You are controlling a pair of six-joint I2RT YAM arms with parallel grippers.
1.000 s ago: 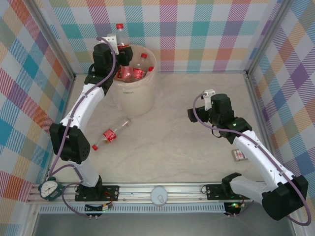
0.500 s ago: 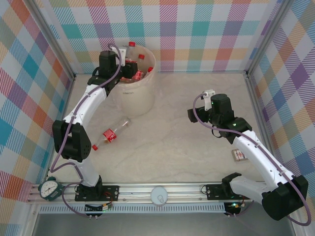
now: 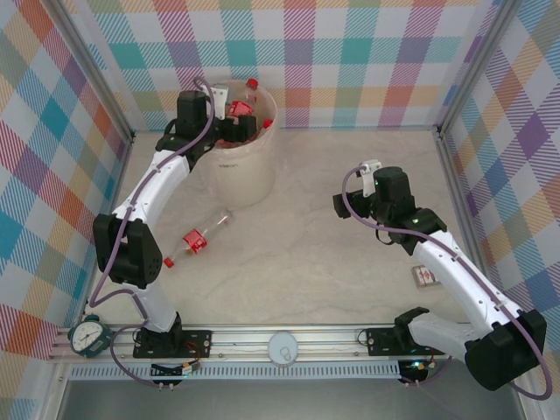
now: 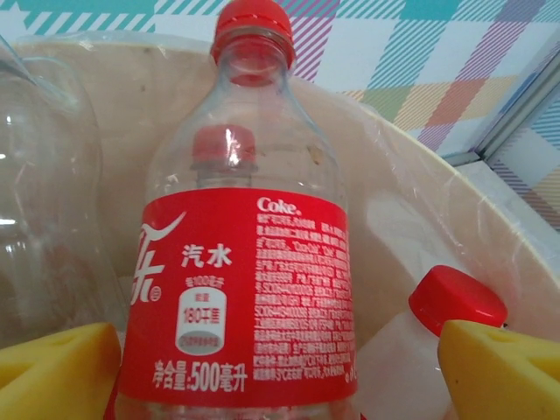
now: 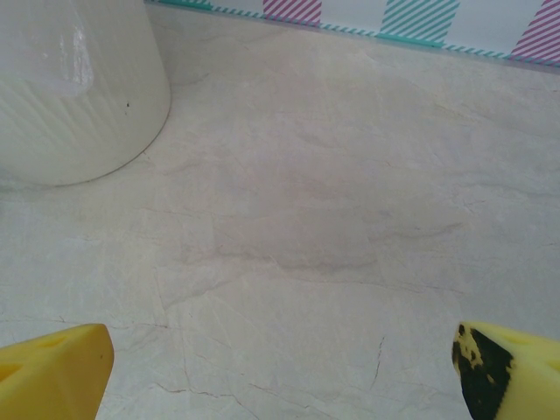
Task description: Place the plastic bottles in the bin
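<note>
Shows bottles heaped in the bin at the far left of the table, with one upright bottle red-labelled. Finds the left gripper over the bin, pads spread wide either side of that bottle, gripping nothing. Has a loose bottle lying near the left arm. Has the right gripper wide open over bare table, empty, with a small box beside its arm.

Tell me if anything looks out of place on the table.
One bottle lies on its side on the table, outside the bin that holds the others. A small flat box sits near the right side. Nothing looks spilled.
</note>
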